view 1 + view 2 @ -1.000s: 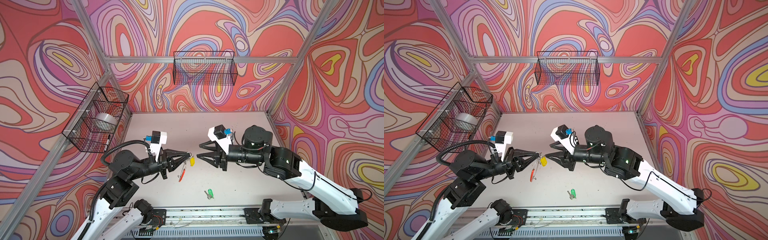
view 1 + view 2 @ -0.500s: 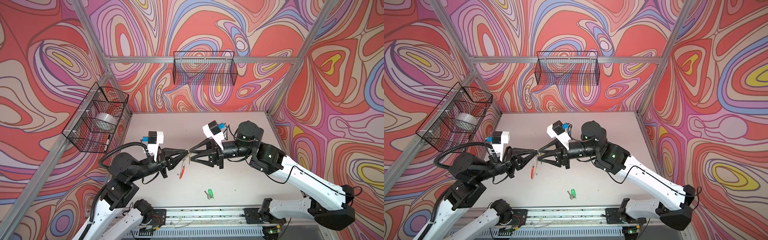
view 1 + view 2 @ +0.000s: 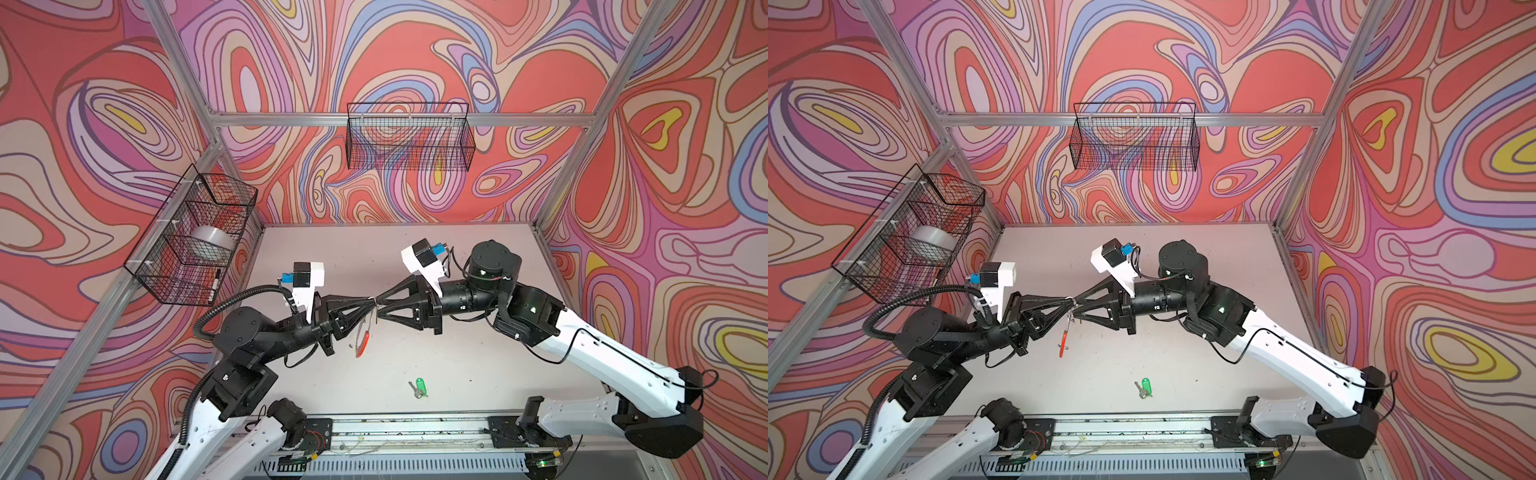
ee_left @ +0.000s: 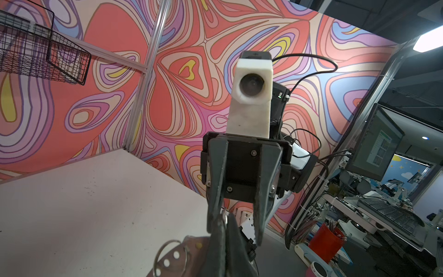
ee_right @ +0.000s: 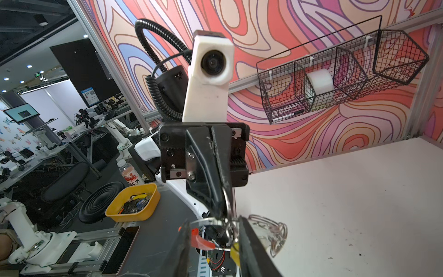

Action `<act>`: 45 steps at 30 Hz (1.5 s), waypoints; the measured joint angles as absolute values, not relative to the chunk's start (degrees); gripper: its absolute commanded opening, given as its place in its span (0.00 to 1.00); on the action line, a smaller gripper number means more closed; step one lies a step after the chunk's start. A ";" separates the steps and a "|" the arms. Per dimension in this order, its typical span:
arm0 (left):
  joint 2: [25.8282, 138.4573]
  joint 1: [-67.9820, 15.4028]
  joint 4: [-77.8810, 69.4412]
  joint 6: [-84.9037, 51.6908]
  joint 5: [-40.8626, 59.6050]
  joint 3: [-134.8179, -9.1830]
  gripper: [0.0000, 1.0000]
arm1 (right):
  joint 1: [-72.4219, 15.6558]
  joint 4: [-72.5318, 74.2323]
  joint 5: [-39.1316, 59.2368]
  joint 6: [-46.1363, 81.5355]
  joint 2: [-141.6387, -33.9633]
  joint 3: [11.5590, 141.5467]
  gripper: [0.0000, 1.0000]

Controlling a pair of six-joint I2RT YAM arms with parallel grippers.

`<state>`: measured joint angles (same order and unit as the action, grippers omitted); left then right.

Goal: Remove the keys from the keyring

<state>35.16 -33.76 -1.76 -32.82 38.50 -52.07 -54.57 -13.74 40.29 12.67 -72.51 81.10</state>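
The keyring hangs in the air over the middle of the table. It is seen edge-on in both top views, with its red segment lowest. The left gripper is pinched fully shut on the ring's upper edge. The right gripper meets it tip to tip with its jaws partly open. Its fingers straddle the left gripper's tip and the ring. The yellow tag sits against the inside of one finger, but nothing looks clamped between the two. The green-tagged key lies flat on the table near the front rail, well apart from both grippers. The tabletop is pale and lightly scuffed, boxed in by aluminium posts and swirl-patterned walls. A black wire basket hangs on the back wall. A second basket on the side wall holds a white roll and a marker. Past the cell, the wrist views show a monitor and a yellow bin.
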 measured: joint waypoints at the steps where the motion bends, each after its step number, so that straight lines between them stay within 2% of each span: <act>1: 35.16 -33.76 -1.80 -32.84 38.52 -52.07 0.00 | -54.57 -13.74 40.29 12.71 -72.79 81.10 0.29; 8: 35.16 -33.74 -1.98 -33.17 38.72 -51.94 0.00 | -54.50 -13.52 39.94 12.80 -73.41 81.10 0.25; 20: 35.11 -33.69 -2.74 -33.26 38.28 -51.75 0.00 | -54.46 -14.00 40.27 13.30 -73.56 81.47 0.00; 26: 35.18 -33.69 -2.94 -33.23 38.35 -51.72 0.00 | -54.46 -17.39 40.12 13.08 -74.06 83.64 0.00; 27: 35.22 -33.69 -2.81 -33.21 38.37 -51.75 0.09 | -54.46 -18.61 39.97 12.80 -74.24 84.33 0.00; 28: 35.24 -33.69 -2.39 -33.04 38.37 -51.88 0.24 | -54.46 -20.91 39.72 12.12 -74.56 85.65 0.00; 29: 35.24 -33.69 -1.61 -32.56 38.37 -52.23 0.33 | -54.46 -23.24 39.35 11.42 -75.00 87.05 0.00; 31: 35.20 -33.69 0.89 -31.77 38.54 -53.19 0.39 | -54.43 -28.53 38.61 9.65 -76.16 90.76 0.00; 41: 35.62 -33.69 17.02 -24.64 39.00 -58.48 0.43 | -54.43 -59.48 35.24 -0.67 -86.67 117.64 0.00; 45: 36.38 -33.69 21.02 -22.63 40.66 -60.53 0.40 | -54.43 -67.11 34.37 -3.20 -88.53 119.79 0.00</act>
